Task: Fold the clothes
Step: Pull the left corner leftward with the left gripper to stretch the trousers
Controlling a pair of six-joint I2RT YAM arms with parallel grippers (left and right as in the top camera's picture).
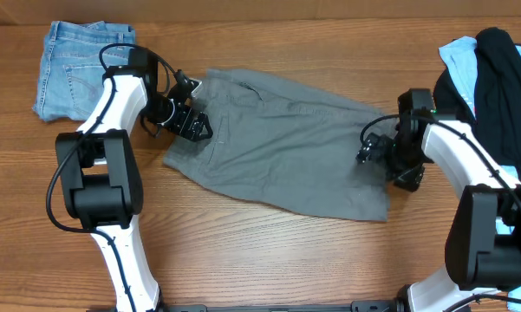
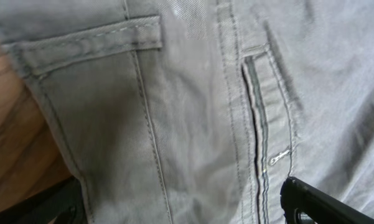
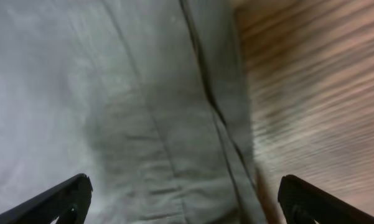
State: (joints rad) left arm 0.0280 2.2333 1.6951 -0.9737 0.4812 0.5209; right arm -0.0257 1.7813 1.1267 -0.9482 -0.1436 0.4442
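Grey cotton shorts (image 1: 282, 143) lie spread flat across the middle of the wooden table. My left gripper (image 1: 189, 121) is open and hangs low over their left end, where a stitched pocket and a zipped pocket show in the left wrist view. My right gripper (image 1: 377, 152) is open over their right edge; its fingers (image 3: 183, 202) straddle the hem (image 3: 218, 118). Light-blue denim shorts (image 1: 74, 65) lie folded at the far left. A black garment (image 1: 494, 78) and a pale-blue garment (image 1: 459, 56) are piled at the far right.
The wooden tabletop (image 1: 269, 251) is bare in front of the shorts. Both arm bases (image 1: 100, 186) stand at the near edge, left and right (image 1: 490, 243). The garment pile lies close behind the right arm.
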